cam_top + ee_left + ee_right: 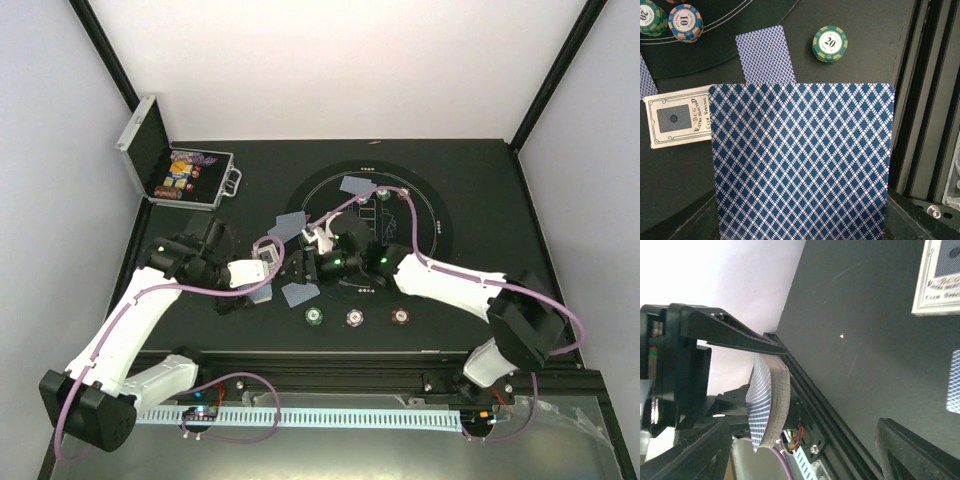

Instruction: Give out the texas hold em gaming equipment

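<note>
I have the deck (800, 160) pinched in my left gripper (272, 283), jaws closed on it, above the counter (860, 65) near its edge. The cards look light, slick and bendy. The top one lies flush, and I'd nip its edge. My right gripper (805, 426) stands open alongside. The card box (677, 122), a face-down card (765, 55) and green chips (830, 44) lie close, and the rail (925, 100) crowds one side.
</note>
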Controlling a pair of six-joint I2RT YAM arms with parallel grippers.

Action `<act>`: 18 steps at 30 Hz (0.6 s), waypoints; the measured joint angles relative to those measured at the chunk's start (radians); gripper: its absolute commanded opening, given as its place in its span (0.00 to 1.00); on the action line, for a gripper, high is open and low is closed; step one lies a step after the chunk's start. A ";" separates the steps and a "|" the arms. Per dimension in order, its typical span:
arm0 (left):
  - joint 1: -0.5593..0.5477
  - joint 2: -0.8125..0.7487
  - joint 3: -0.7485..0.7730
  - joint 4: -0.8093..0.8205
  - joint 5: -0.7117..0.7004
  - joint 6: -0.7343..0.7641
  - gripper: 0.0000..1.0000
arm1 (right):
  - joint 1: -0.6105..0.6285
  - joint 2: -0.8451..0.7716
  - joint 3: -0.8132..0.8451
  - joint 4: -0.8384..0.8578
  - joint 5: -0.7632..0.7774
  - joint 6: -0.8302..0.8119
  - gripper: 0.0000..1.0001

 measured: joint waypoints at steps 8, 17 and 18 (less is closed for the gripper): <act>0.000 0.000 0.000 0.000 0.000 0.000 0.02 | 0.068 0.124 0.040 0.080 -0.047 0.083 0.75; 0.000 0.000 0.000 0.000 0.000 0.000 0.02 | 0.097 0.234 0.076 0.216 -0.099 0.190 0.71; 0.000 0.000 0.000 0.000 0.000 0.000 0.02 | 0.099 0.246 0.081 0.231 -0.104 0.199 0.70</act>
